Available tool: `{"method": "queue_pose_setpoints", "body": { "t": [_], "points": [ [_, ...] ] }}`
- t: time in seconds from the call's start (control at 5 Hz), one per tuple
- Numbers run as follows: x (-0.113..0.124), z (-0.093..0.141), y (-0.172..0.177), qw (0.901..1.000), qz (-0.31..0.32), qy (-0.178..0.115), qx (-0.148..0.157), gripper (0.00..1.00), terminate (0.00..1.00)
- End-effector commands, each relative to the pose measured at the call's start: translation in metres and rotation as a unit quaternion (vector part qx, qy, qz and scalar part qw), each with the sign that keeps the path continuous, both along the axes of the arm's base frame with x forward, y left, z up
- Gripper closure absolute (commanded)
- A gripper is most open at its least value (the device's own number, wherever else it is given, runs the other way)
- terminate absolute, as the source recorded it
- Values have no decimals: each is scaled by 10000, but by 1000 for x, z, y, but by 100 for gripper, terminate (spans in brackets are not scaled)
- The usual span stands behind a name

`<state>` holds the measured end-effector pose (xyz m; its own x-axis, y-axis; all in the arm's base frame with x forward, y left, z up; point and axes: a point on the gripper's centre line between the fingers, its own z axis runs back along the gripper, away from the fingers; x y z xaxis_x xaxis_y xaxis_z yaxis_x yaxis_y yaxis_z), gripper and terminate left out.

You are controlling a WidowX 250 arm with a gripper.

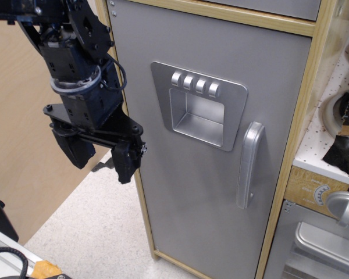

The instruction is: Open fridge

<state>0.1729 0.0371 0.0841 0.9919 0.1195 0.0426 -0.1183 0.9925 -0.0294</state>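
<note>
One black gripper hangs at the near left on a black arm wound with cables, its two thick fingers pointing down and spread wide with nothing between them; it is just left of the cabinet's left edge and apart from the door. Below it lies a pale speckled floor, and behind it stands a plain tan board wall. One fridge fills the middle of the view, a tall cabinet with a light wooden frame and one flat grey door that faces the camera, its long axis upright and the door shut flush in the frame. On the door sits one recessed silver dispenser panel with four round silver buttons in a row along its top, and to the right of the panel one silver bar handle runs vertically, close to the door's right edge. Farther right, past the wooden post, is one low grey oven with one round silver knob above it, and above that a white speckled stove top with dark things lying on it
</note>
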Motion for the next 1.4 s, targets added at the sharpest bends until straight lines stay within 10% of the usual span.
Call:
{"method": "queue_pose_setpoints", "body": {
  "t": [0.0, 0.4, 1.2],
  "points": [
    [0, 0, 0, 10000, 0, 0, 0, 0, 0],
    [42, 17, -27, 9998, 18, -176, 40, 0, 0],
    [122, -25, -81, 9933, -398, -1078, -118, 0, 0]
  ]
}}
